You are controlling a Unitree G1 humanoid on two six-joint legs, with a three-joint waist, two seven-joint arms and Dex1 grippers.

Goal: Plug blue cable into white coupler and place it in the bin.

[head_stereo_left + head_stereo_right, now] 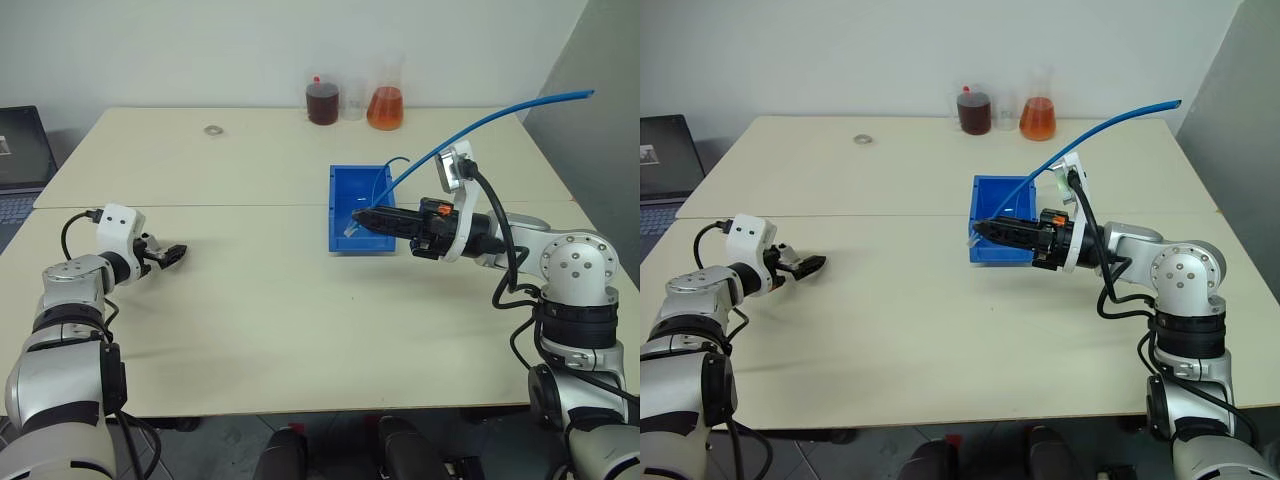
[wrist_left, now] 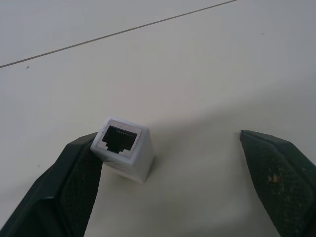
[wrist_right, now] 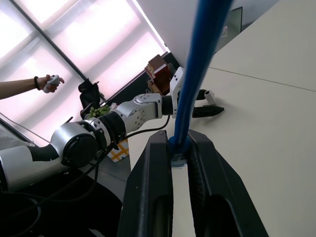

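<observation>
The right gripper (image 1: 358, 216) clamps the blue cable (image 1: 480, 124) above the bin (image 1: 340, 215). The left gripper (image 2: 170, 163) stands spread, the white coupler (image 2: 123, 154) touching one finger.

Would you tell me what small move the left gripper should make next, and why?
Probably close the left gripper on the white coupler: its fingers stand open, the coupler rests on the table against one finger, ungripped, while the right gripper holds the blue cable.

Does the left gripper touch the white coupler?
Touching. In the left wrist view, the white coupler rests against one finger of the open left gripper; the other finger stands apart.
</observation>
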